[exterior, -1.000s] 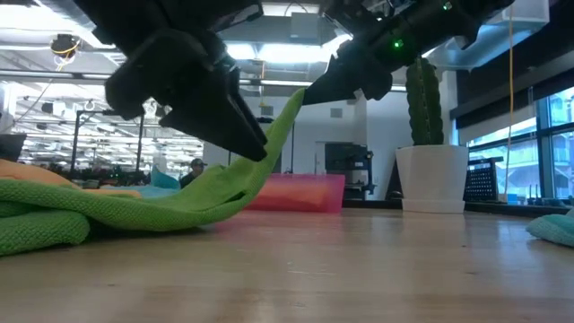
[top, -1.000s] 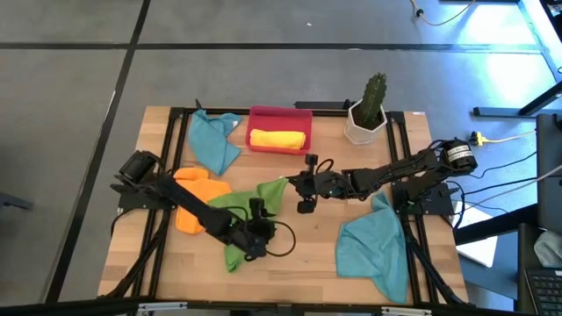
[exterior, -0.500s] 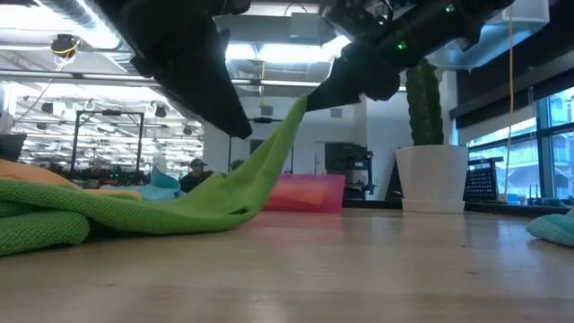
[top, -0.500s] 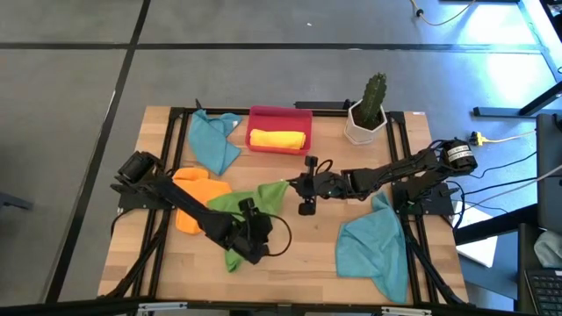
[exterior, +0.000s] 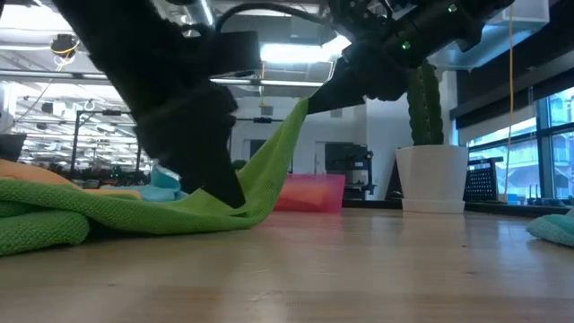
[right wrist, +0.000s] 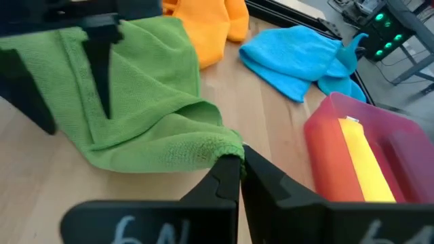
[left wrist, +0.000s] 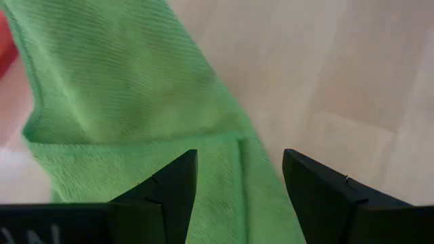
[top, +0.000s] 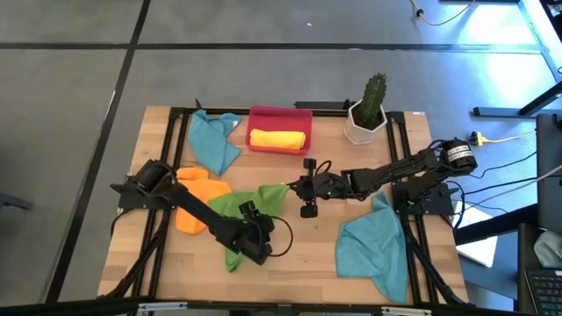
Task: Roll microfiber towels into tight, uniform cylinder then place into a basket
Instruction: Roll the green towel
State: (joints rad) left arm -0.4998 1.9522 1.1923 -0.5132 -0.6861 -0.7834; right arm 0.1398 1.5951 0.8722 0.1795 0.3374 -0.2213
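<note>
- The green microfiber towel (top: 237, 215) lay crumpled on the wooden table (top: 307, 254), left of centre, with one corner lifted off the surface toward the middle.
- The right gripper (right wrist: 239, 169) had its two dark fingers pressed together, pinching that raised corner; in the low view the cloth rose in a slanted sheet from the tabletop up to it (exterior: 309, 99).
- The left gripper (left wrist: 239, 177) hung low over the near part of the same towel, its fingers (left wrist: 169, 186) spread apart with green fabric showing between them; nothing was clamped.
- In the high view the left gripper (top: 256, 235) sat at the towel's near-right edge, while the right gripper (top: 294, 186) reached in from the right side.
- The orange microfiber towel (top: 198, 197) lay bunched just left of the green one, touching it.
- A teal blue microfiber towel (top: 213, 140) sat at the far left of the table, beside the basket.
- Another, larger teal blue towel (top: 373, 246) lay spread at the near right, well apart from the grippers.
- The shallow red plastic basket (top: 279, 114) stood at the far edge, centre-left, holding a rolled yellow microfiber towel (top: 277, 139) lying lengthwise inside.
- A white hexagonal pot with a green cactus (top: 367, 118) stood to the right of the basket.
</note>
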